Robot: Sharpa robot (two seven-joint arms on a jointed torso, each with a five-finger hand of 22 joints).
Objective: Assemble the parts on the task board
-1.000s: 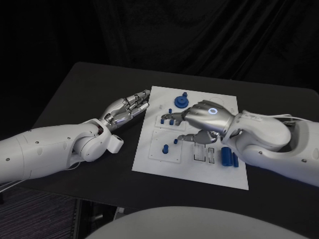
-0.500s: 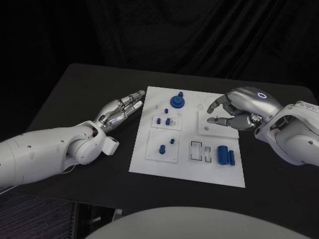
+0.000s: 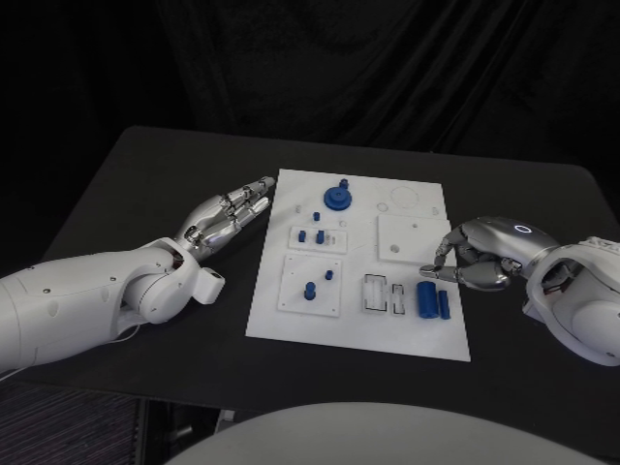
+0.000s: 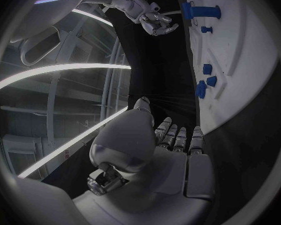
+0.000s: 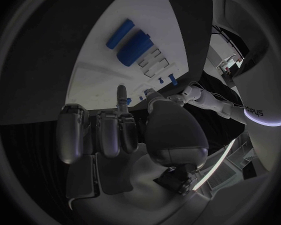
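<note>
I see the right hand [image 3: 480, 260] at centre right of the head view, fingers curled in with nothing between them, at the right edge of the task board [image 3: 408, 334]. Just left of it lie two blue cylinders [image 3: 427, 298] side by side. The left hand [image 3: 231, 213] is held, fingers straight and released, above the black table [image 3: 129, 184] beside the board's left edge. A blue round knob [image 3: 337, 198] stands at upper centre; small blue pegs [image 3: 310, 235] stand below it. I can read no writing on the board.
</note>
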